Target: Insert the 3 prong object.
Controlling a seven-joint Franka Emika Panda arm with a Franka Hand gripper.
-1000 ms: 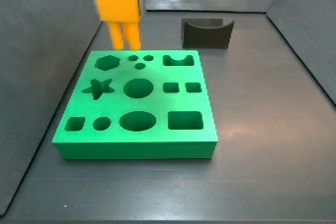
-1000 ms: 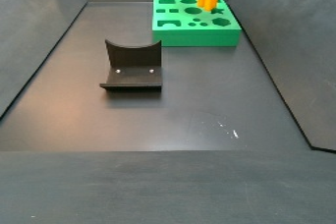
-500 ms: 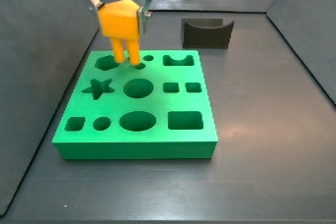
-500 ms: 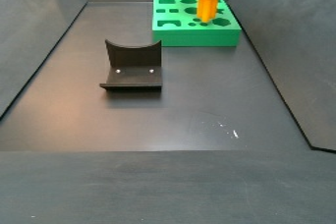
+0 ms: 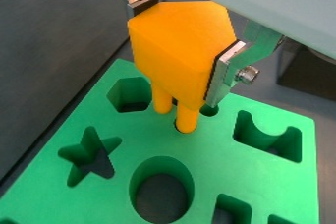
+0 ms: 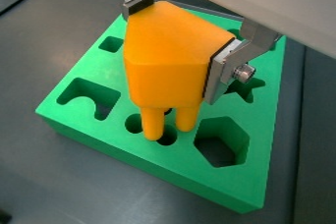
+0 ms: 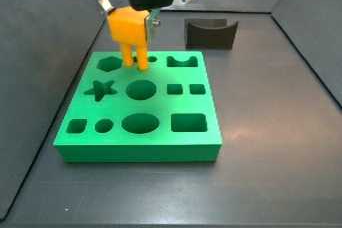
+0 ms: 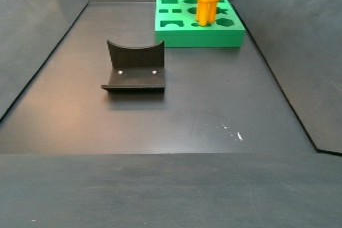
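My gripper (image 7: 131,17) is shut on the boxy body of the bright orange 3 prong object (image 7: 128,32) and holds it upright over the far row of the green board (image 7: 134,152). In both wrist views the silver fingers (image 5: 226,71) (image 6: 223,71) clamp the orange body (image 5: 178,51) (image 6: 171,56) from two sides. The prongs point down, and their tips (image 6: 157,130) sit at the small round holes of the board (image 6: 269,120), but not inside. In a side view the object (image 8: 207,0) stands on the board (image 8: 201,38) at the far end.
A dark grey block with a curved notch (image 7: 211,32) stands on the dark floor behind the board and to its right; it also shows in a side view (image 8: 134,67). The board (image 5: 210,154) has star, round, square and hexagonal holes. Dark walls surround the floor.
My gripper has come down with the orange object. Its prongs went from above the board's far edge to the small round holes.
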